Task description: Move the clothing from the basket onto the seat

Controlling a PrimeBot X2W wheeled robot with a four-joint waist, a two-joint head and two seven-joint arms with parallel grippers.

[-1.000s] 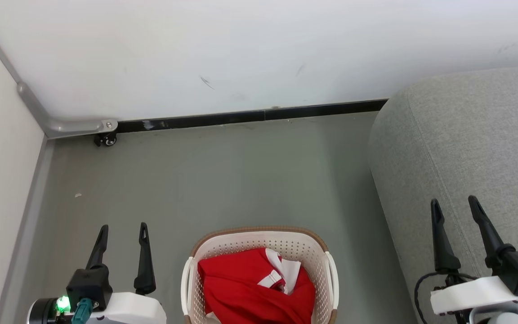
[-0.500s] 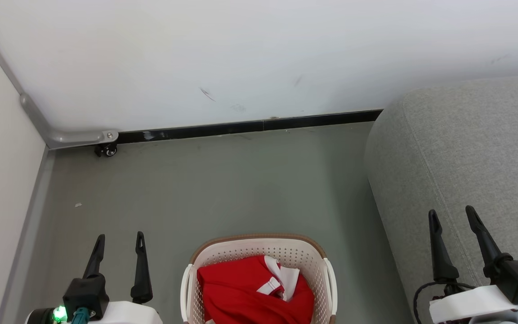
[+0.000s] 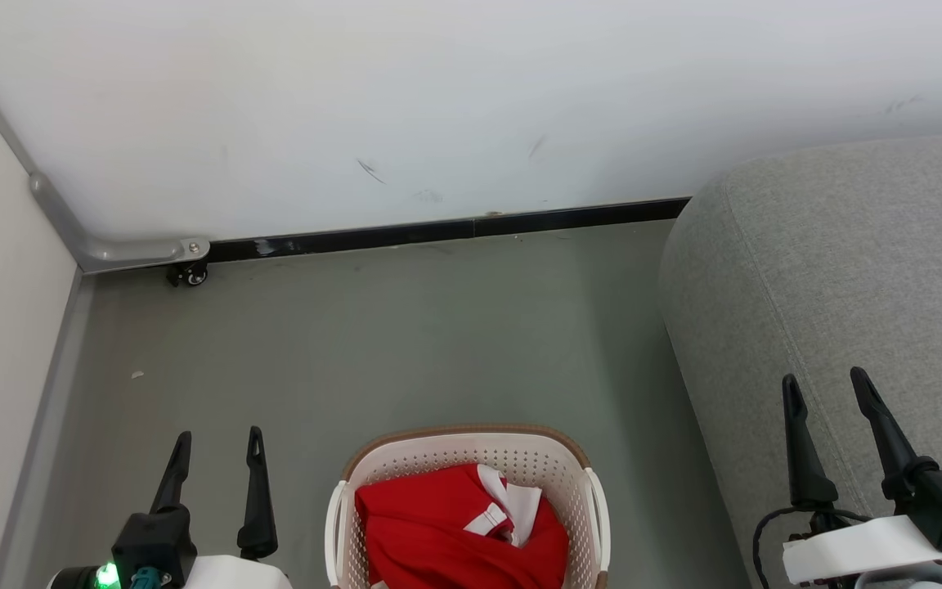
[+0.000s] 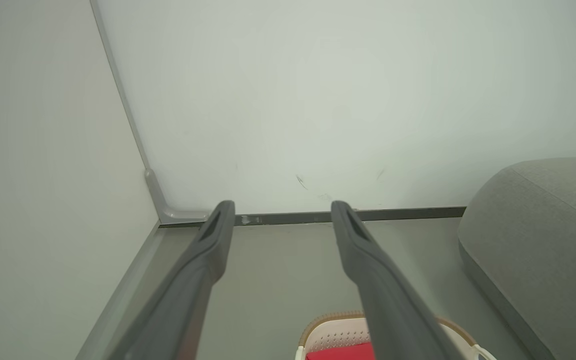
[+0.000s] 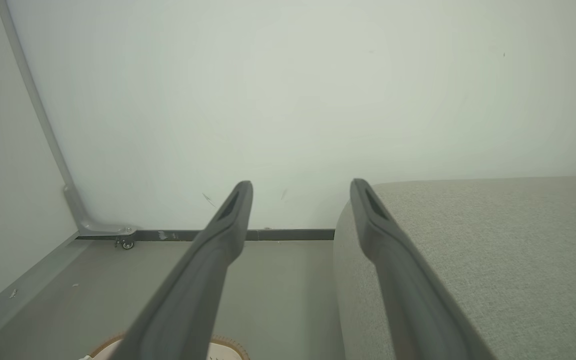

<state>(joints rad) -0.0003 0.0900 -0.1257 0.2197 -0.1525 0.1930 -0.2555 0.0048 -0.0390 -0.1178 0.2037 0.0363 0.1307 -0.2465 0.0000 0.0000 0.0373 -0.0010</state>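
One cream basket (image 3: 456,452) holds crumpled red clothing (image 3: 438,528)

clothing (image 3: 430,532): bright red, white trim | basket (image 3: 520,460): cream-white, dotted perforations, brown rim band | seat (image 3: 831,270): light grey, fine woven pattern | floor (image 3: 405,327): plain grey-green | wall (image 3: 438,98): white, faint dark scuffs | skirting (image 3: 455,230): black | left gripper (image 3: 220,432), right gripper (image 3: 824,375): dark fingers, white mounts
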